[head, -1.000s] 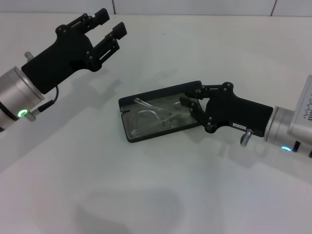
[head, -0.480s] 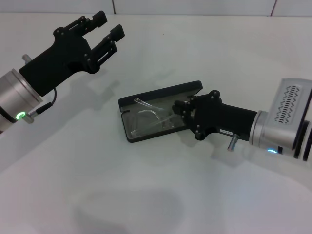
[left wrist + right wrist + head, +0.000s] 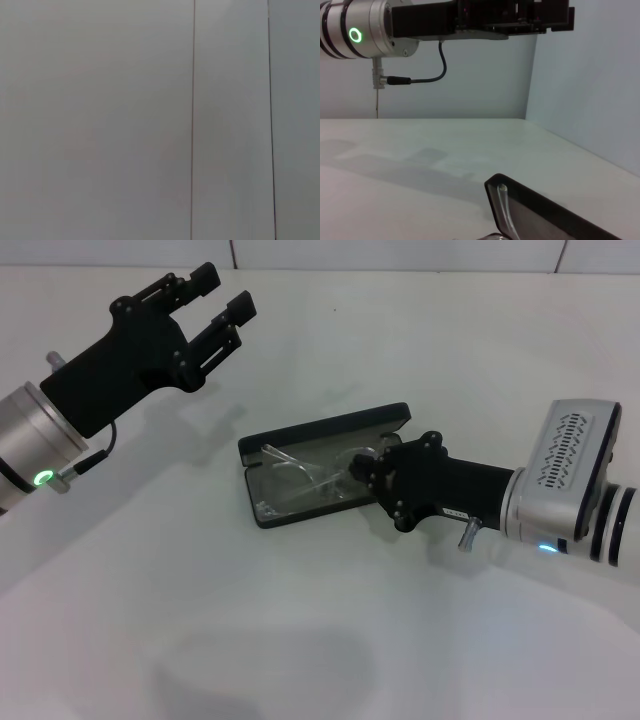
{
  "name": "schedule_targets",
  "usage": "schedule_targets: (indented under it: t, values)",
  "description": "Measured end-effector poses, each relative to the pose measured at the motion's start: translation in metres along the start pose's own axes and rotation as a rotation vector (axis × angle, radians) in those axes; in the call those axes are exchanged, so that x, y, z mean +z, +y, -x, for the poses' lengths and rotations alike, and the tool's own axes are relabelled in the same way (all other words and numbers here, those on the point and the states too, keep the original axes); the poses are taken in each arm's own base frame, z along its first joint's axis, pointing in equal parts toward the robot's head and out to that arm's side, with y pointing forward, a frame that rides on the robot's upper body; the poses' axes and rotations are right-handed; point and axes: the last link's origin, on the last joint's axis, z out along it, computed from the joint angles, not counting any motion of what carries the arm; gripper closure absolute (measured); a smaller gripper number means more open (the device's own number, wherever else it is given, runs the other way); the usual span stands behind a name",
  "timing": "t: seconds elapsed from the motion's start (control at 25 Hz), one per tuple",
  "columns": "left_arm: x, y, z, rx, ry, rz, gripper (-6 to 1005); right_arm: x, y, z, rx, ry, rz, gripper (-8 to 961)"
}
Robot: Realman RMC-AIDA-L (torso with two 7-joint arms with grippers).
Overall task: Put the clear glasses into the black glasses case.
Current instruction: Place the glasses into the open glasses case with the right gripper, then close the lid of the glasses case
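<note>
The black glasses case (image 3: 259, 515) lies open at the middle of the table, its lid (image 3: 330, 428) raised on the far side. Inside it, on the grey lining, lie the clear glasses (image 3: 300, 475). My right gripper (image 3: 365, 470) reaches in low over the case's right end, against the right end of the glasses; black on black hides its grip. The right wrist view shows a corner of the case (image 3: 545, 212) and a clear arm tip (image 3: 503, 200). My left gripper (image 3: 224, 292) hangs open and empty, high at the far left, apart from the case.
The white table (image 3: 300, 640) meets a white wall at the back. In the right wrist view the left arm (image 3: 375, 30) shows overhead. Only pale wall panels (image 3: 100, 120) fill the left wrist view.
My right gripper has pushed leftward into the case while its wrist rolled. The glasses and the case have slid slightly left. The left arm has barely moved.
</note>
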Motion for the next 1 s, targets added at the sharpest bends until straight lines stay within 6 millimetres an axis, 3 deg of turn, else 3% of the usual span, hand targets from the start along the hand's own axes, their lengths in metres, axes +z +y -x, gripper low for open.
schedule_targets:
  t: [0.28, 0.56, 0.84, 1.0]
  values:
    - [-0.001, 0.0, 0.0, -0.001, -0.001, -0.001, 475, -0.008, -0.001, 0.006, 0.027, -0.076, -0.011, 913]
    - [-0.005, 0.0, 0.002, -0.009, -0.006, -0.01, 476, -0.035, -0.013, 0.013, 0.059, -0.204, -0.053, 913]
    - [-0.011, 0.009, 0.016, -0.028, -0.089, 0.035, 476, -0.101, -0.045, 0.02, 0.092, -0.447, -0.309, 914]
    - [-0.015, 0.024, 0.028, -0.027, -0.163, 0.121, 476, -0.121, -0.055, 0.029, 0.068, -0.545, -0.39, 914]
